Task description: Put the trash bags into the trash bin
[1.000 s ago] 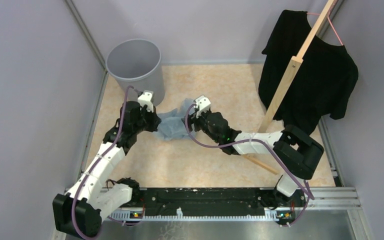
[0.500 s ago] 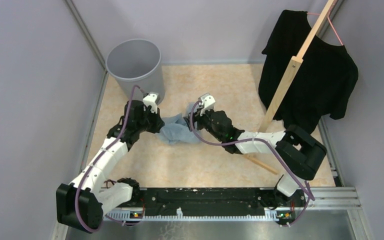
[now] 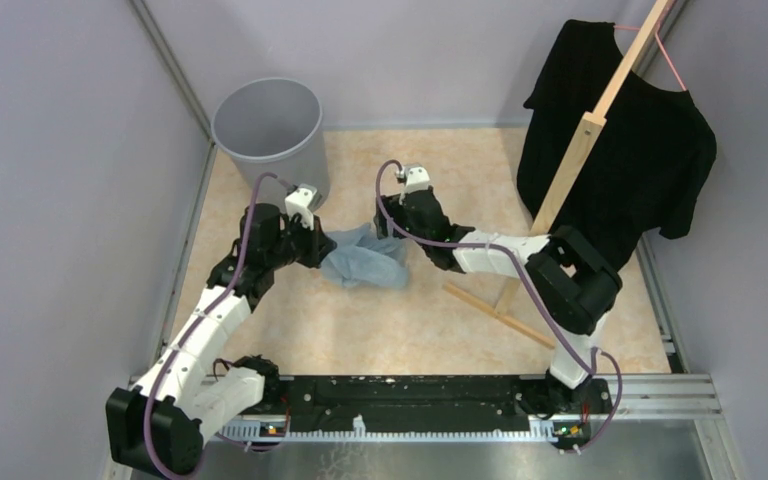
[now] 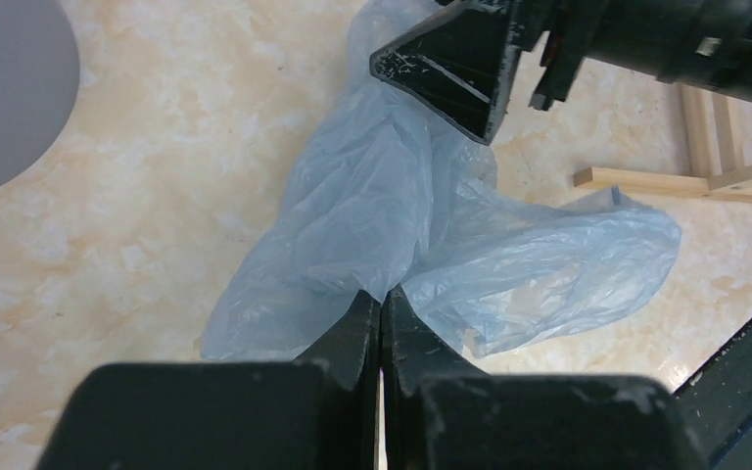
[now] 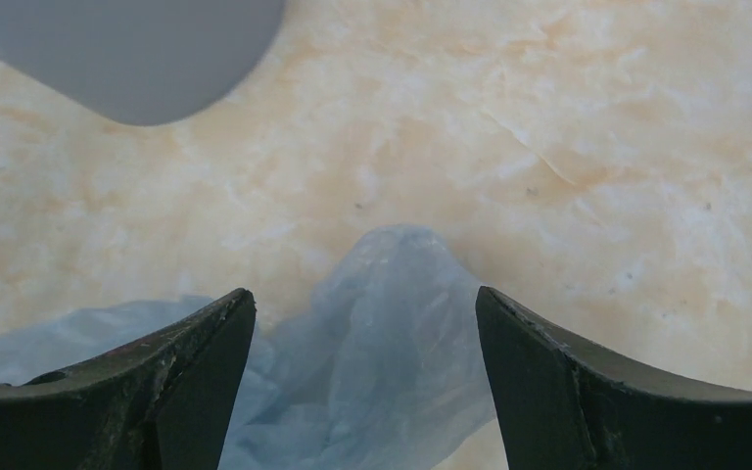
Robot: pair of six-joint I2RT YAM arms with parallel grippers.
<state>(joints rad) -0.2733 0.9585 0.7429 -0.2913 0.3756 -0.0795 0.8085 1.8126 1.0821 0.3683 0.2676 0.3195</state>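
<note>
Left gripper point(image 4: 382, 299), clamped on the trash bags point(image 3: 365, 265), has the trash bin point(image 3: 295, 165) at 11 o'clock; right gripper point(image 5: 364, 299) straddles them, wide open.

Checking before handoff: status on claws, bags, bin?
Left claw shut on the trash bags. Right claw open over a raised fold, not gripping. Bags held up, outside the trash bin. Fold seen between the right claw's jaws.

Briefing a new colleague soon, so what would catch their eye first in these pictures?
The crumpled blue trash bags are held up in the middle, the left gripper shut on an edge and the right gripper open astride a fold. A black T-shirt hangs on a wooden stand at the far right, and the grey trash bin stands in the far left corner.
</note>
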